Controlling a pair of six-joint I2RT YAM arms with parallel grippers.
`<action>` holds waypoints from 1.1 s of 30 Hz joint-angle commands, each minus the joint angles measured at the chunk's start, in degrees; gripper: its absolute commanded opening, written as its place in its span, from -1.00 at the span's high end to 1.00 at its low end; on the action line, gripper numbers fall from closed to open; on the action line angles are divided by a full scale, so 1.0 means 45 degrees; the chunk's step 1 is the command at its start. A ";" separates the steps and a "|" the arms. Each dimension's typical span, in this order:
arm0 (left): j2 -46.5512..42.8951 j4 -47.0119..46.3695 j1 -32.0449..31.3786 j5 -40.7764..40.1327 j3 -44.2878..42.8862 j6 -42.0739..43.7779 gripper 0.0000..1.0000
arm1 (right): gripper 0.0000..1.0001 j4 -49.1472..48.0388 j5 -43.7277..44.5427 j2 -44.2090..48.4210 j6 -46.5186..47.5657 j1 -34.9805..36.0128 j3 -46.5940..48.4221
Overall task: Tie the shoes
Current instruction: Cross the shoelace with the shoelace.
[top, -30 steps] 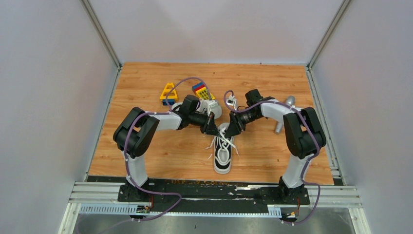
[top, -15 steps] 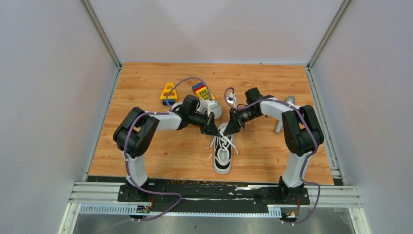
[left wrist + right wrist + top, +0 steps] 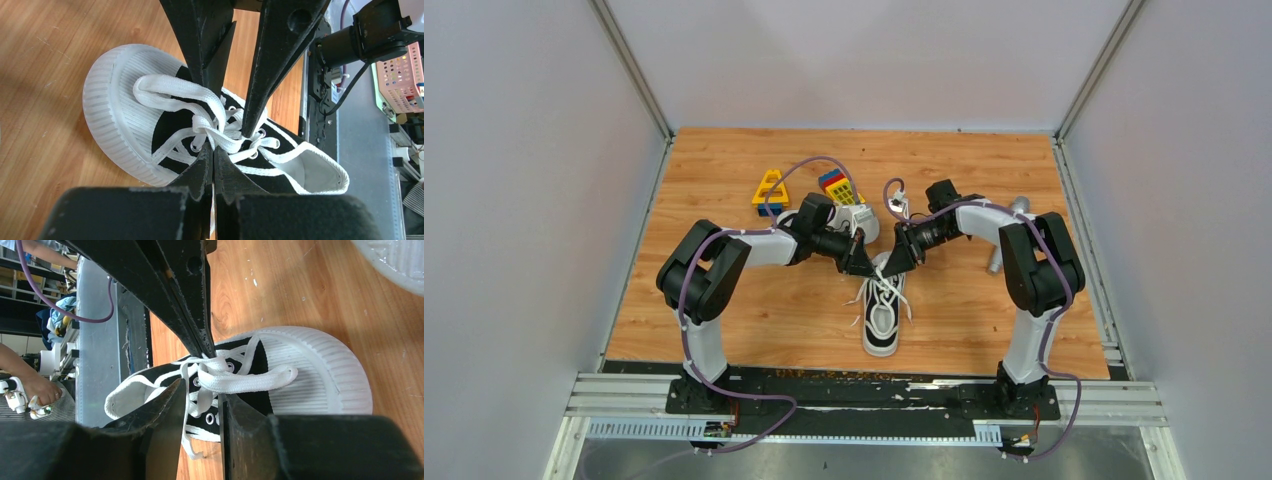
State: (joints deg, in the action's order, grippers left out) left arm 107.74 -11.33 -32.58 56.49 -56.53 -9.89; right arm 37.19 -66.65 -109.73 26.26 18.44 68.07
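Black canvas with white rubber: one shoe (image 3: 881, 322) sits upright in the middle of the table (image 3: 724, 300), between the two arms. Its toe cap points away from the bases and its open heel faces them. The laces (image 3: 175, 90) are crossed over the tongue, and a flat loop lies across the ribbed toe cap. Loose ends trail off on both sides of the shoe.

Both grippers meet over the front eyelets, coming in from opposite sides. The left gripper (image 3: 214, 152) has its fingers pressed together right at the crossing of the laces. A thin strip of white shows in the seam between them, so it looks pinched on the laces. The right gripper (image 3: 201, 390) has its jaws a little apart. One strand runs through the gap without either finger closing on it. In the left wrist view, its two fingertips come down on either side of the crossing.

The second shoe (image 3: 861, 218) lies just behind the left gripper, farther from the bases. It shows mostly white, and a corner of its ribbed rubber appears in the right wrist view. Beyond it are the blocks (image 3: 770, 188), near each other toward the far side of the table. The cylinder (image 3: 995, 262) lies at the right, partly hidden by the right arm.
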 commanded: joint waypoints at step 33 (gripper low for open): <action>-0.0021 -0.1774 0.0074 0.0142 -0.0006 -0.2165 1.00 | 1.00 -0.3133 0.4068 0.3064 -0.0854 0.1162 -0.1771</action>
State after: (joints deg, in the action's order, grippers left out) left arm 107.92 -12.69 -32.58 56.64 -56.75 -12.45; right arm 35.51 -59.68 -105.91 26.87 20.80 65.34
